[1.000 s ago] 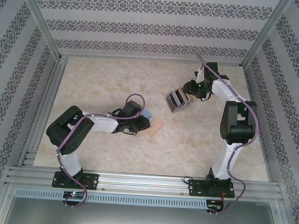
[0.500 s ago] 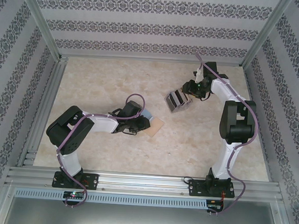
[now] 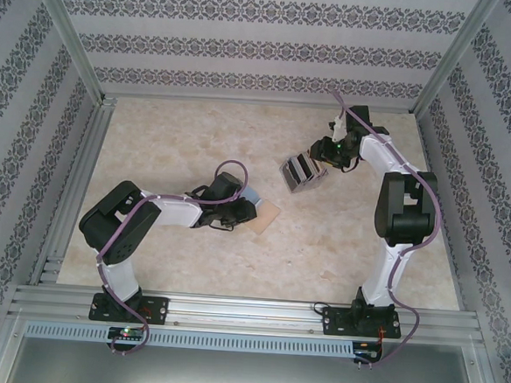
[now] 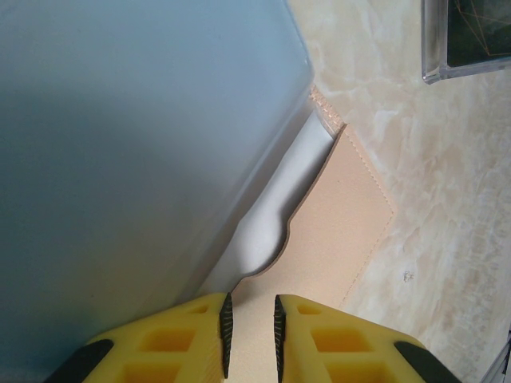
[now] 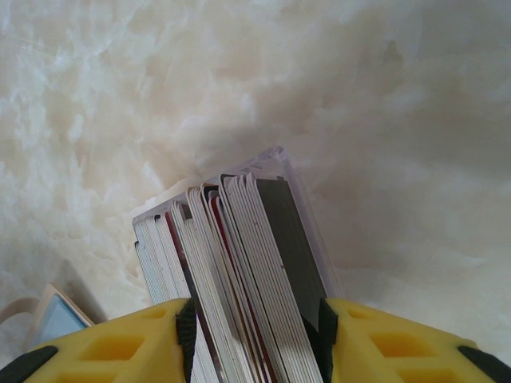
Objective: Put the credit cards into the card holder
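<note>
Since a second ago, the right gripper [image 3: 317, 158] has moved a little toward the left. The left arm has not shifted.

- Right gripper [image 5: 255, 335]: part open at the stack of cards [image 5: 239, 271], many cards edge-on in a clear box on the table [image 3: 180, 142].
- Left gripper [image 4: 251, 331]: fingers nearly together; we judge them pinched on the near edge of the tan card holder [image 4: 343, 215].
- Card holder [image 3: 270, 213] lies flat near mid-table, well apart from the stack.
- A blue card [image 4: 144, 144] lies across the holder's mouth. A white card [image 4: 279, 199] shows in the pocket notch.

Progress, as we judge it: early. One card looks seated and the blue one is perhaps partway in. The bulk of the cards is still in the clear box and left to load.
</note>
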